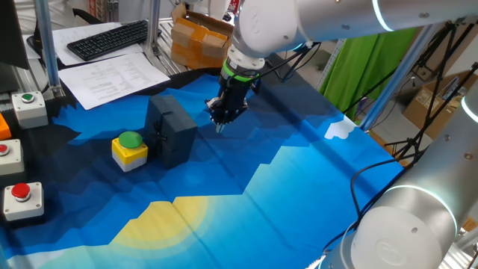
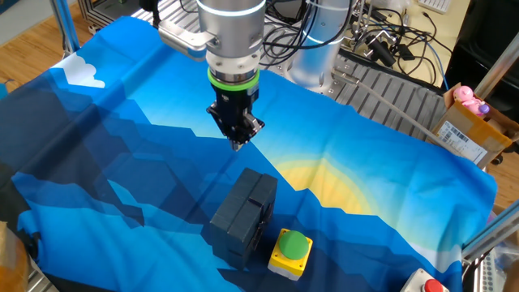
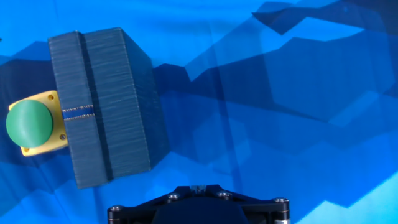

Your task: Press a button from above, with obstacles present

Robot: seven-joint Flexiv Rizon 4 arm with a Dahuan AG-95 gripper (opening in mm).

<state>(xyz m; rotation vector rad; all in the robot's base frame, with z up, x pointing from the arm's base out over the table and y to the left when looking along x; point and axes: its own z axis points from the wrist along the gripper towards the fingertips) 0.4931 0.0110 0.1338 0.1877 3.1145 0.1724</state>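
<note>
The button (image 1: 131,140) is a green dome on a small yellow box, standing on the blue cloth; it also shows in the other fixed view (image 2: 293,244) and at the left edge of the hand view (image 3: 29,122). The obstacle (image 1: 171,128) is a dark grey block, taller than the box, right beside it (image 2: 243,214) (image 3: 102,104). My gripper (image 1: 222,122) (image 2: 237,143) hangs above the cloth, off to the side of the block away from the button. Its fingertips come to a narrow point; no gap shows, and they are closed.
Grey boxes stand along the table's edge: one with a green button (image 1: 28,98) and two with red buttons (image 1: 20,192) (image 1: 4,149). A keyboard (image 1: 108,38), papers (image 1: 112,77) and a cardboard box (image 1: 199,39) lie beyond the cloth. Cables (image 2: 381,40) run behind the arm's base.
</note>
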